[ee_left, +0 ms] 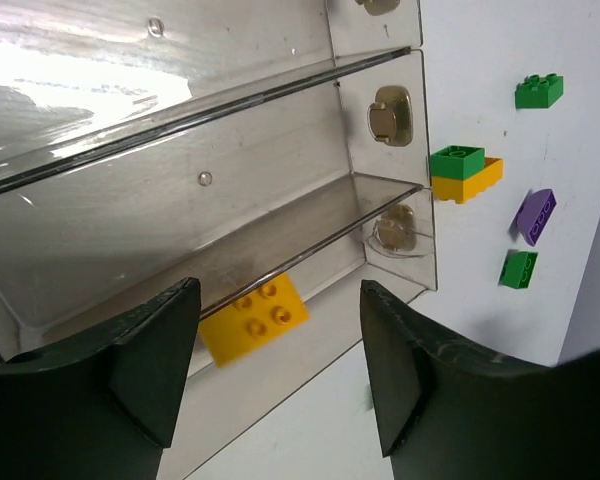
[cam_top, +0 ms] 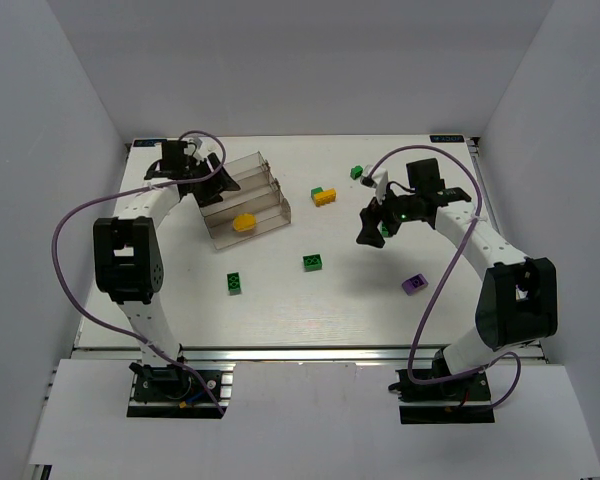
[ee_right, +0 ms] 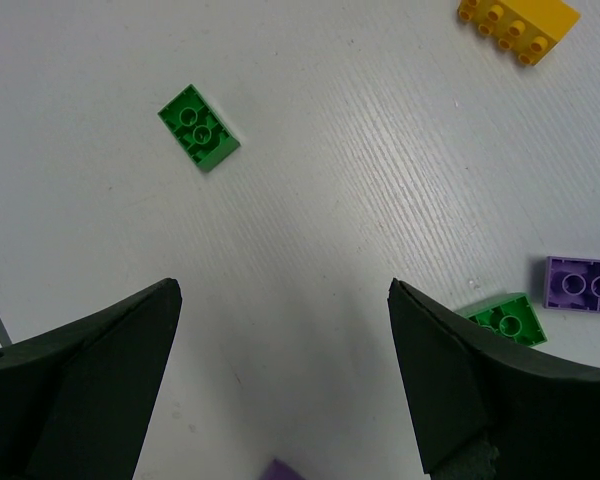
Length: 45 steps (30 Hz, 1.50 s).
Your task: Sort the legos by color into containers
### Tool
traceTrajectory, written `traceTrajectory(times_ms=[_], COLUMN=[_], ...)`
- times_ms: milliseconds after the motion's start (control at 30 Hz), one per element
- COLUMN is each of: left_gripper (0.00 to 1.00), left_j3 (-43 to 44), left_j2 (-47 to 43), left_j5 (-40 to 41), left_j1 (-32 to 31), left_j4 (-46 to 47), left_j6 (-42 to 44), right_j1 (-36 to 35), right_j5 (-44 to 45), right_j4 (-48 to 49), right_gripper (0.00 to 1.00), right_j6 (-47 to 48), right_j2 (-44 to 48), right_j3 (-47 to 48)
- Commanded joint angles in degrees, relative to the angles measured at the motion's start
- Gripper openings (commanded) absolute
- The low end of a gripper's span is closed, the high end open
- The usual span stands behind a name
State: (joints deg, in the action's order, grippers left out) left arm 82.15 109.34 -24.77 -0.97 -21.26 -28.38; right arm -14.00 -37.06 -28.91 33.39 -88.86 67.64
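Hovering over the tray (ee_left: 180, 200), my left hand (ee_left: 277, 300) stands open, empty; one yellow brick (ee_left: 255, 318) lies in its lowest compartment. Green bricks (cam_top: 314, 262) and a purple brick (cam_top: 414, 285) lie unsorted outside the tray; my right hand (ee_right: 285, 290) gapes wide, empty.

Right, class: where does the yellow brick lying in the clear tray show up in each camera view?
Top external: yellow brick, left of centre, in the clear tray's compartment nearest the arms.
Left wrist: the brick lies lower middle, inside the tray.
Right wrist: not in it.
Shared landmark: the tray, in the top and left wrist views.
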Motion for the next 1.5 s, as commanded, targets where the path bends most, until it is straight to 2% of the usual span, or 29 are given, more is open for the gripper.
traceTrajectory(times_ms=[0,133,233,367,400,433,467,567,600,700,833,1000,1300,1467], left_gripper=[0.75,0.75,0.73,0.48,0.47,0.48,0.53,0.63,0.64,0.68,0.71,0.72,0.72,0.72], left_j3=[3.0,4.0,2.9,-1.9,-4.7,-6.3,-7.7,-14.2,-17.6,-22.5,-28.3,-31.6,-31.3,-32.8], left_j2=[-0.7,-1.8,-4.7,-13.9,-15.8,-17.7,-21.5,-27.1,-30.8,-37.9,-44.6,-48.9,-50.5,-51.9], left_j5=[1.8,1.7,1.8,1.8,1.5,1.3,1.1,1.5,1.8,2.4,3.7,4.6,5.8,5.7], left_j1=[-0.4,-0.4,-0.4,-0.4,-0.4,-0.4,-0.4,-0.4,-0.4,-0.4,-0.4,0.6,0.6,0.1], left_j4=[-1.6,-2.8,-2.4,-1.0,0.2,0.6,0.9,1.3,1.6,1.7,0.8,-1.2,-3.8,-3.0], left_j6=[0.9,1.6,2.0,1.6,1.1,0.8,0.2,-1.9,-2.6,-4.8,-6.6,-7.3,-6.4,-8.1], right_j1=[-0.3,-0.6,-2.7,-6.9,-8.0,-8.8,-9.1,-8.2,-7.5,-6.2,-4.7,-4.5,-5.3,-6.0], right_j5=[-1.1,-0.1,6.7,14.8,15.3,15.0,15.0,11.9,8.2,4.6,-0.2,-1.1,-2.2,0.3], right_j4=[1.0,3.3,7.8,6.9,6.2,3.8,3.0,2.2,1.0,-6.0,-10.4,-14.2,-10.2,-9.7], right_gripper=[0.89,0.89,0.89,0.89,0.89,0.89,0.89,0.89,0.83,0.77,0.77,0.78,0.79,0.77], right_j6=[-0.3,-2.2,-7.2,-8.5,-7.2,-5.6,-3.3,10.2,20.8,37.6,49.8,57.5,56.9,55.1], right_j2=[-0.3,-2.1,-4.4,-13.2,-15.4,-19.6,-21.7,-28.9,-31.6,-35.2,-39.4,-44.5,-47.5,-50.3], right_j3=[3.3,6.0,9.9,19.5,22.1,27.6,29.9,35.8,36.9,41.4,44.7,50.3,50.3,52.5])
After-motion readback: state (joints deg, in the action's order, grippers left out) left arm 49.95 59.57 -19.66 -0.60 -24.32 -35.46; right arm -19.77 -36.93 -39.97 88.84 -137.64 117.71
